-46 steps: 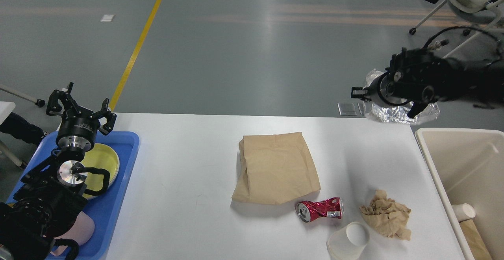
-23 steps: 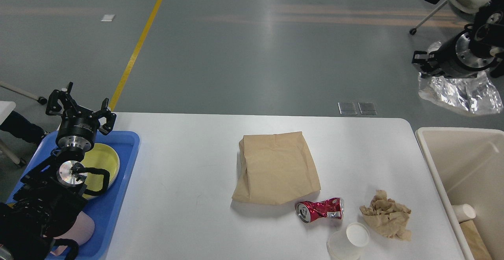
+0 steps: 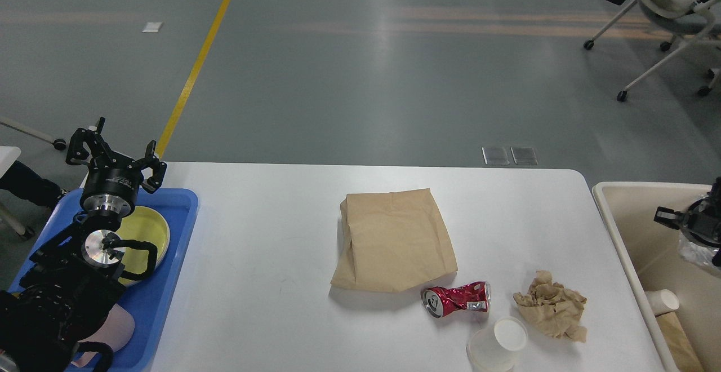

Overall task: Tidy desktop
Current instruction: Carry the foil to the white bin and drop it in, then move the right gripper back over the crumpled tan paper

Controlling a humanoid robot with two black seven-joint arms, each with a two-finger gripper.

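Observation:
The white desktop (image 3: 270, 270) carries a flat brown paper bag (image 3: 394, 239), a crushed red can (image 3: 457, 299), a white paper cup (image 3: 498, 344) standing upside down and a crumpled brown paper wad (image 3: 552, 311). My left gripper (image 3: 117, 144) stands open and empty above the far end of the blue tray (image 3: 163, 304). At the right edge, my right gripper (image 3: 690, 222) hangs above the cream bin (image 3: 619, 231), cut off by the frame. A bit of crinkled silver foil (image 3: 694, 252) shows right under it; its grip on the foil is hidden.
The blue tray holds a yellow plate (image 3: 149, 231) and a pink item (image 3: 118, 327), partly behind my left arm. Inside the cream bin lie a paper cup (image 3: 664, 302) and brown paper (image 3: 679, 332). An office chair (image 3: 670, 0) stands on the floor, far right.
My right arm swung the foil from above the table's far right corner, up and right, then down over the cream bin. The left arm and the items on the desktop stayed put.

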